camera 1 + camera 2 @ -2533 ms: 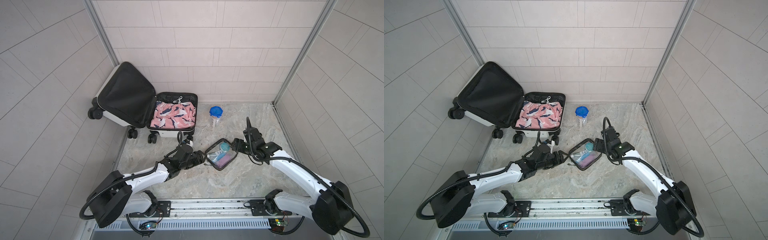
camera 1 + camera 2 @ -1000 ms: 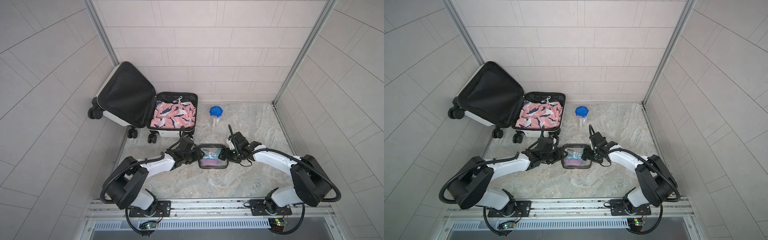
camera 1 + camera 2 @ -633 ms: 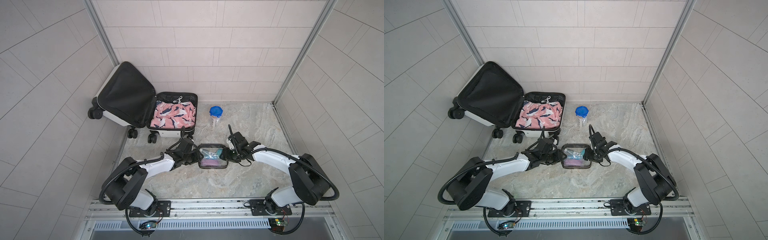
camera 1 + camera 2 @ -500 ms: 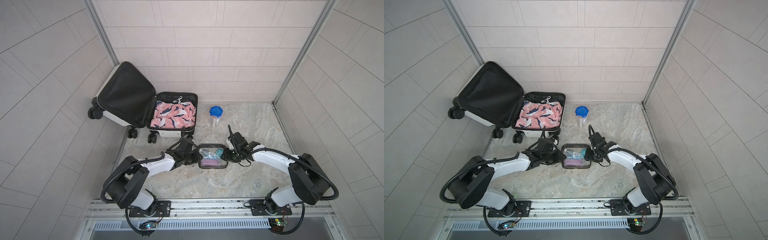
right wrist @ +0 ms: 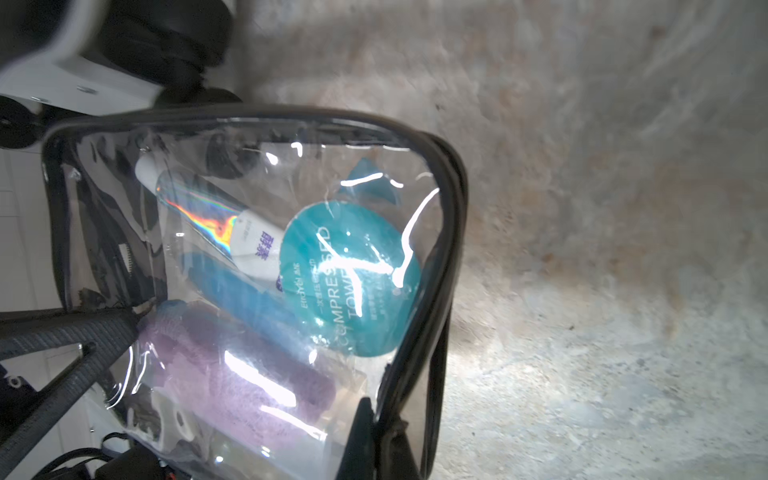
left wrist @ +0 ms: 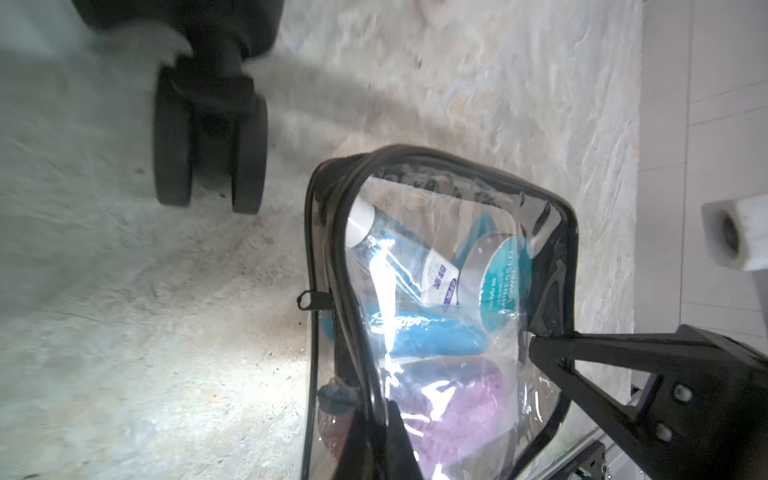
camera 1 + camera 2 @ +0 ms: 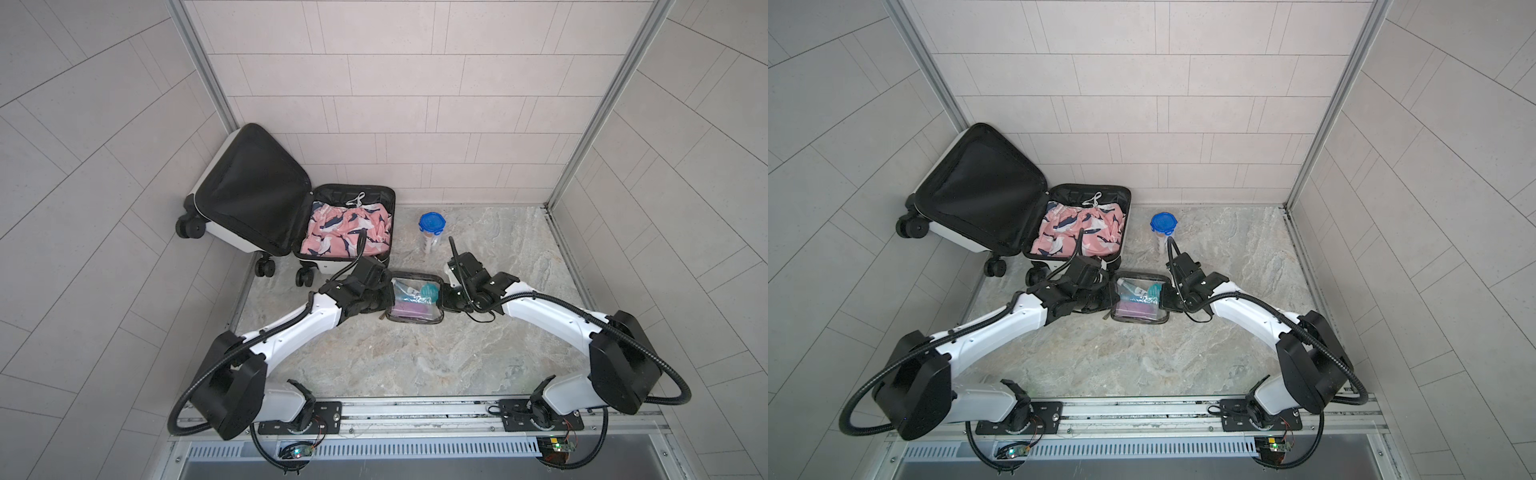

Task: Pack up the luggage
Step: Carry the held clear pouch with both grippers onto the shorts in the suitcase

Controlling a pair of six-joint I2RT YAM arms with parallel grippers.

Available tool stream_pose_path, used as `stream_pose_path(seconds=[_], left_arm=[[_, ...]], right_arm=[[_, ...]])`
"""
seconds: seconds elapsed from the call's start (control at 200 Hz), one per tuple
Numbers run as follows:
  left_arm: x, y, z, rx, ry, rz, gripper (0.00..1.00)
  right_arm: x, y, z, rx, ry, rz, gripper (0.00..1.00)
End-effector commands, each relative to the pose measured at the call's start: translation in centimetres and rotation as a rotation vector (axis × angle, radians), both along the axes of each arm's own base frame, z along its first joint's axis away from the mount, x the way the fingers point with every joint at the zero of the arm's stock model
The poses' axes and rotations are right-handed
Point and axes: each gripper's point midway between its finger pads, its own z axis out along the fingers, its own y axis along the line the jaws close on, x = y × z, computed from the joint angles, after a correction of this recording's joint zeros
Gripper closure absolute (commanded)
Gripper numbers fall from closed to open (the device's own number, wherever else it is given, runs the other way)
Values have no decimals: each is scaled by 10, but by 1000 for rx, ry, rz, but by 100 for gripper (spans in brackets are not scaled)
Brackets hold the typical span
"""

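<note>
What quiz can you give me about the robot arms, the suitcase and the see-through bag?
1. True or false: the luggage lies open, with a pink patterned cloth inside it.
2. Pick one: the left gripper and the right gripper are both pinched shut on the edges of the same thing. Which thing? A) a shoe B) the clear pouch C) a hat
3. Fill the gap: the jar standing beside the luggage has a ____ lid.

Key: 1 true; 2 B; 3 blue.
</note>
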Motion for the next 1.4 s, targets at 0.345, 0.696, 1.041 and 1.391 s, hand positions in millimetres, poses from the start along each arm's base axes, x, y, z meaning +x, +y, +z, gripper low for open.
stream_pose_path(seconds=[0.345, 0.696, 1.041, 1.391], left_arm=[[67, 70, 127, 129, -274, 50, 100], [143, 149, 129, 143, -271, 219, 100], [206, 208, 89, 159, -187, 313, 100], [234, 237, 36, 199, -101, 354, 100]], right_arm=[[74, 91, 142, 294, -247, 44, 100], [142, 168, 166, 335, -300, 78, 100], [200, 227, 133, 398, -295, 100, 100], [239, 255, 102, 512, -350, 50, 100]])
